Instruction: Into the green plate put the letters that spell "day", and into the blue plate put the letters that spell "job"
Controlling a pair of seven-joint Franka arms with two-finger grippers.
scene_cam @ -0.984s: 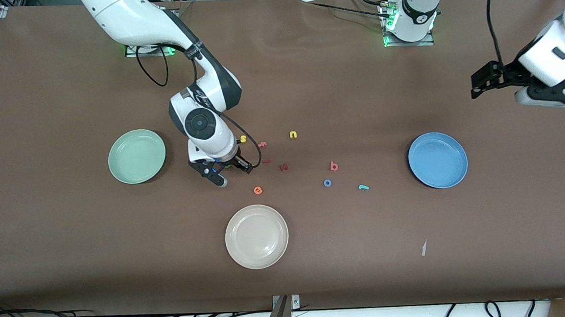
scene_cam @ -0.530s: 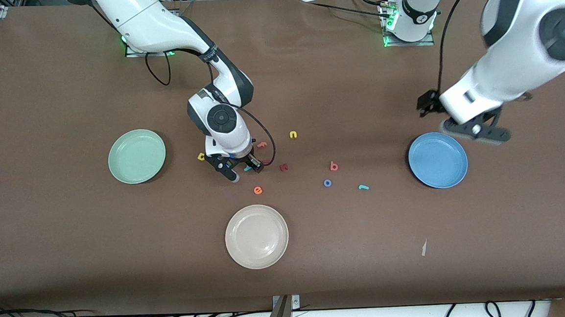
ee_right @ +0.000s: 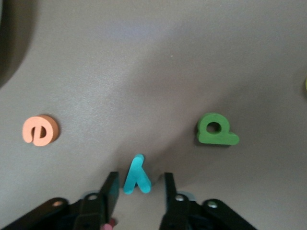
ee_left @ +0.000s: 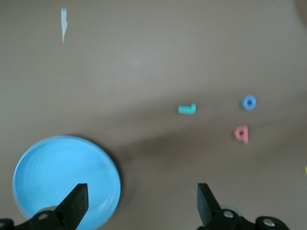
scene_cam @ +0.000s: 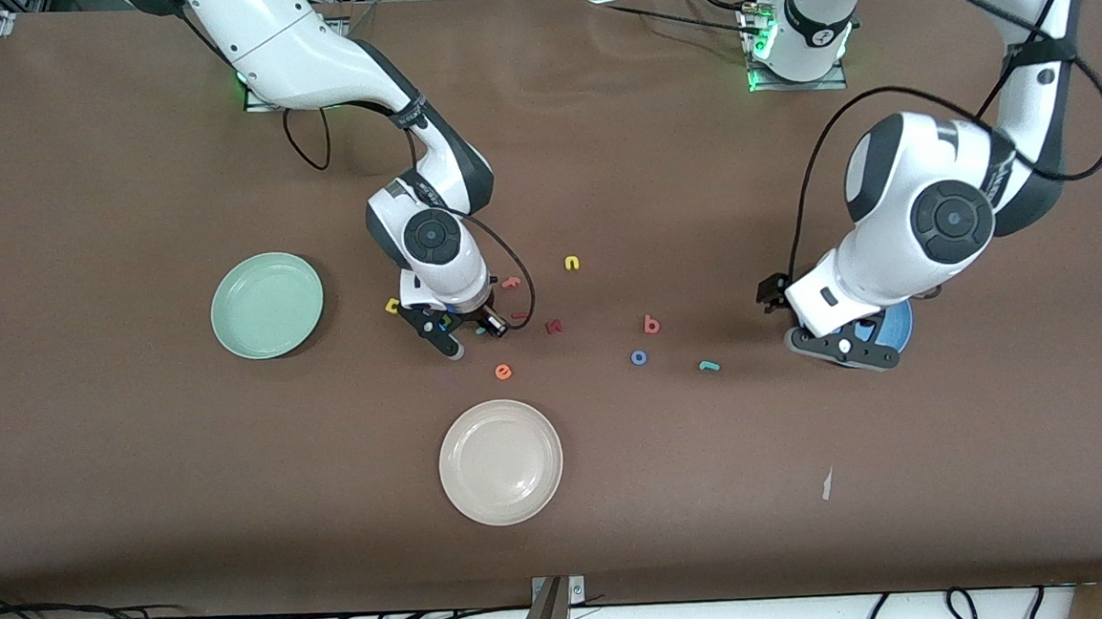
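My right gripper (scene_cam: 471,332) (ee_right: 139,189) is down at the table with a finger on each side of the teal "y" (ee_right: 137,175); the jaws are open, with a slim gap on both sides. The olive-green letter (ee_right: 216,130) lies beside it, and a yellow letter (scene_cam: 392,306) lies toward the green plate (scene_cam: 267,305). My left gripper (scene_cam: 840,347) (ee_left: 140,203) hangs wide open and empty over the rim of the blue plate (scene_cam: 901,326) (ee_left: 57,172), which the arm mostly hides. The coral "b" (scene_cam: 650,323) (ee_left: 242,132), blue "o" (scene_cam: 639,357) (ee_left: 249,102) and teal "j" (scene_cam: 708,366) (ee_left: 187,109) lie between the grippers.
A cream plate (scene_cam: 501,461) sits nearest the front camera. An orange "e" (scene_cam: 503,372) (ee_right: 40,130), a yellow "u" (scene_cam: 572,263), a dark red letter (scene_cam: 554,326) and a coral piece (scene_cam: 511,280) lie round the right gripper. A paper scrap (scene_cam: 827,484) lies near the front edge.
The left arm has swung in from its end of the table to above the blue plate. The right gripper has shifted toward the "y" and its fingers have narrowed around it.
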